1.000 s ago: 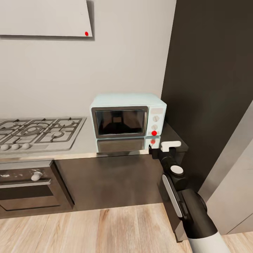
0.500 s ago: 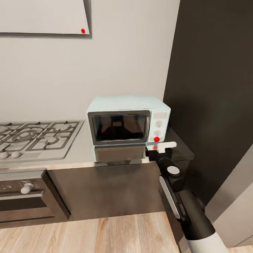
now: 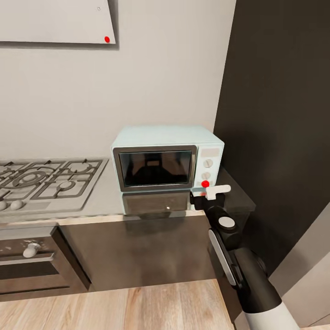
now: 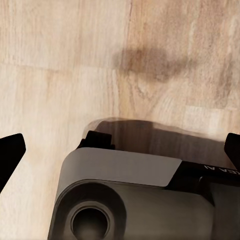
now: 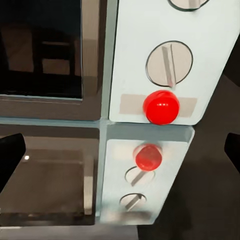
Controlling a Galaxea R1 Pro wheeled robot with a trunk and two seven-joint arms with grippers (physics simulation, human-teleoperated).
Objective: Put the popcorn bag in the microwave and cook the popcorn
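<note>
Right gripper (image 3: 207,196) just in front of the microwave (image 3: 166,158), at the near right corner, low against the white control panel (image 3: 207,162). Straight ahead of it in the right wrist view — the red push button (image 5: 161,106) at the panel's bottom edge, the lower knob (image 5: 169,64) just above, the rim of the upper knob (image 5: 188,4) at the frame's edge. Black fingertips (image 5: 10,152) far out at both sides of that view: claw spread wide, nothing between the fingers.

Microwave on the grey countertop (image 3: 107,197), pushed back near the wall, long axis left to right, glass door (image 3: 155,168) facing the robot and closed. Door to the left of the gripper's line; panel dead ahead. Gas hob (image 3: 46,179) well to the left, dark oven (image 3: 32,256) below it, dark tall cabinet (image 3: 279,114) close on the right.

Inside, behind the glass, only dark shapes and reflections — too dim to say whether the popcorn bag sits in there. No tan sack to be made out on the visible stretch of counter.

Left gripper (image 4: 120,155) pointed down at the light wood floor (image 4: 65,65), well away from the counter, dark fingertips (image 4: 9,155) apart at the frame's sides, nothing held.

Right arm (image 3: 238,261) plainly the nearer one, and already lined up on the panel rather than the door. Judging by that aim, likely a press or turn at the controls next: a short push forward, target small, little room for sideways drift toward the door frame.
</note>
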